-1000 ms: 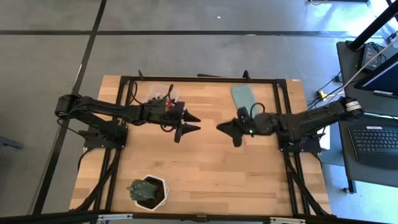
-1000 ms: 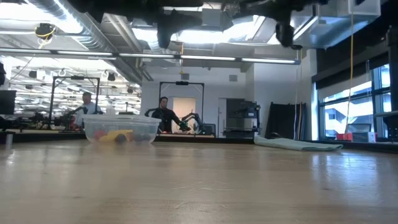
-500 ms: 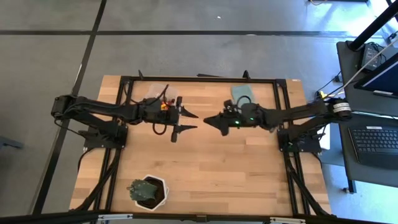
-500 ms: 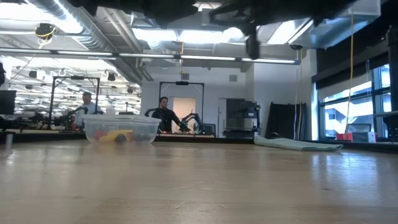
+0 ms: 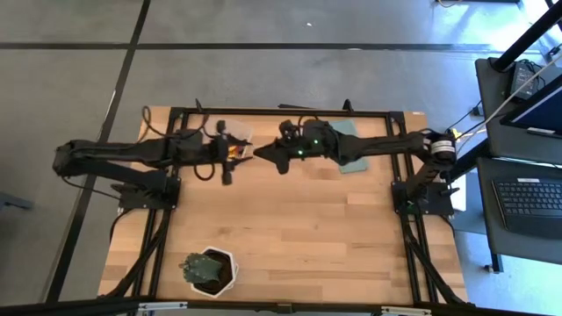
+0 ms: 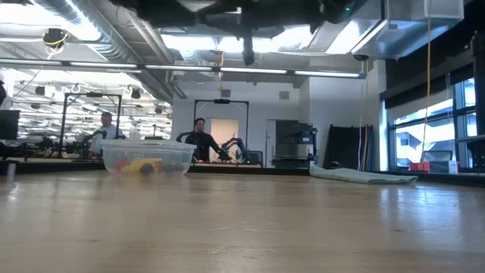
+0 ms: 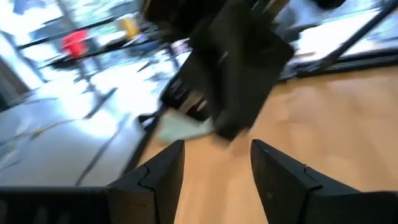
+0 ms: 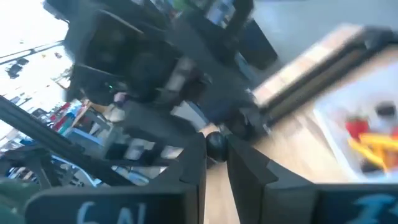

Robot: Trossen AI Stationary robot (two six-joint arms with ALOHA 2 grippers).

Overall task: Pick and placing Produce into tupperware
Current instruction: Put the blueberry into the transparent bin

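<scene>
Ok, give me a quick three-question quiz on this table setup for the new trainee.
1. What lies in the clear tub? A: red and yellow toy food pieces. B: a teal lid. C: nothing.
2. True or false: the plant pot stands well apart from the tub, near the opposite edge of the table.
3. Is the left hand open or shut?

Key: 1 A. 2 true. 3 open, with nothing between its fingers.
</scene>
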